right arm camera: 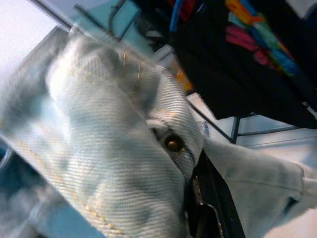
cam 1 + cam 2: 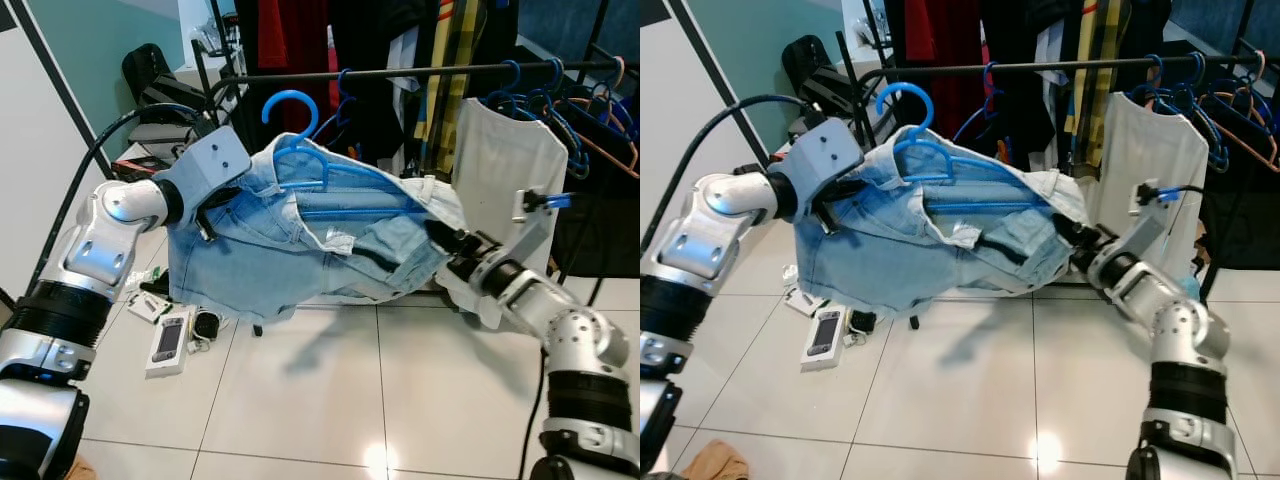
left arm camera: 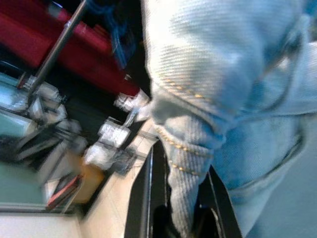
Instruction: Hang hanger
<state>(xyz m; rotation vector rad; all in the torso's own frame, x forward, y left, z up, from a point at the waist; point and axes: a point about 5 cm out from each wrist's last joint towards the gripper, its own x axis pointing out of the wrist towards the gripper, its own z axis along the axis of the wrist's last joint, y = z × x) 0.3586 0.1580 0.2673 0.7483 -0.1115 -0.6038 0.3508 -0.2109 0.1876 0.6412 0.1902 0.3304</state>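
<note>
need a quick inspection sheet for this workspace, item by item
surface: white tiled floor, glossy.
job's things: blue hanger sits inside pale denim garment, held up between both arms, hook below the rail, not yet hung.
clutter: small boxes and packets on the floor beside the left arm.
grippers: left gripper shut on the denim's left edge; right gripper shut on its right edge.
cables: black cable arcs over the left arm.
surroundings: white garment, dark clothes and spare blue hangers on the rail.
</note>
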